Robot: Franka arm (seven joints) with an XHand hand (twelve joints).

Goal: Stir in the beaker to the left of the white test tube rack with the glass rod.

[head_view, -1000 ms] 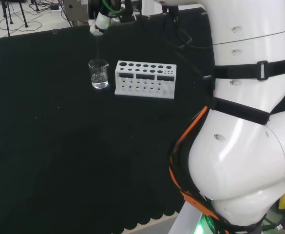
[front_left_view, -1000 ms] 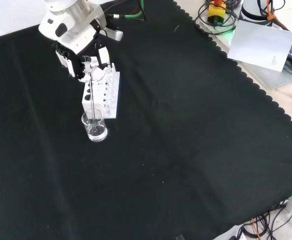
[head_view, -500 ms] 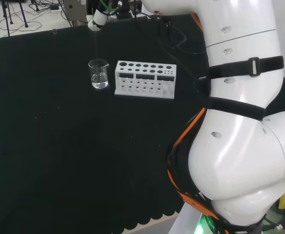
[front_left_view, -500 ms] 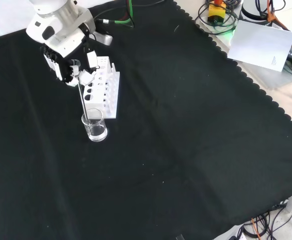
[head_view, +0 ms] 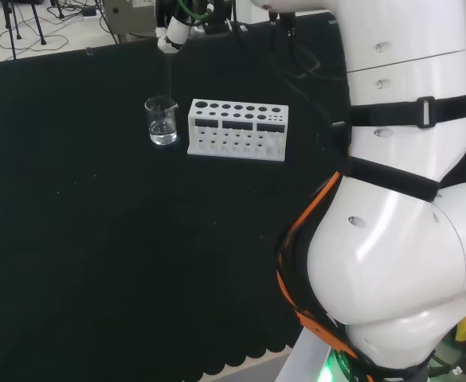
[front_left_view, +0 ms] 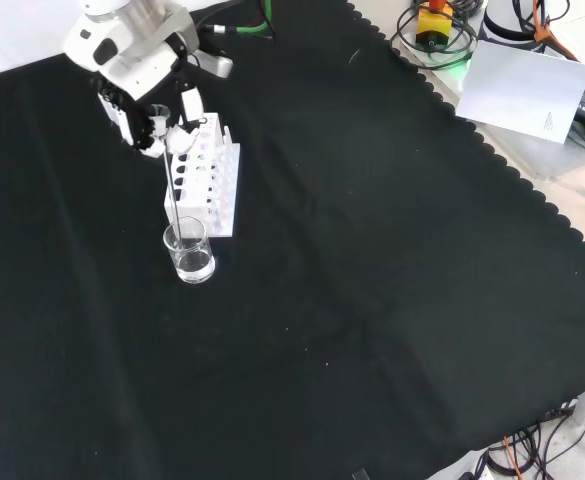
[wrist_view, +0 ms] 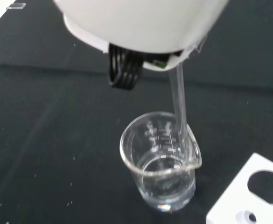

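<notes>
Change: the hand (front_left_view: 144, 118) has shifted toward the rack side since half a second ago, and the glass rod (front_left_view: 171, 190) stands steeper.
Fingers: curled round the rod's top, pinching it.
Rod: slants down, lower end inside the beaker (front_left_view: 190, 252), at its rim.
Beaker: upright on the counter (front_left_view: 392, 300), holding clear liquid, just beside the white test tube rack (front_left_view: 205, 178).

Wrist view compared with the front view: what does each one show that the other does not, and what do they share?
Wrist view alone: the beaker's pouring lip, the markings on its wall and clear liquid at its bottom. Front view alone: the hand curled round the glass rod's top, the whole white test tube rack, and a sheet of paper beyond the black cloth. Both: the rod reaching down into the beaker, beside the rack.
</notes>
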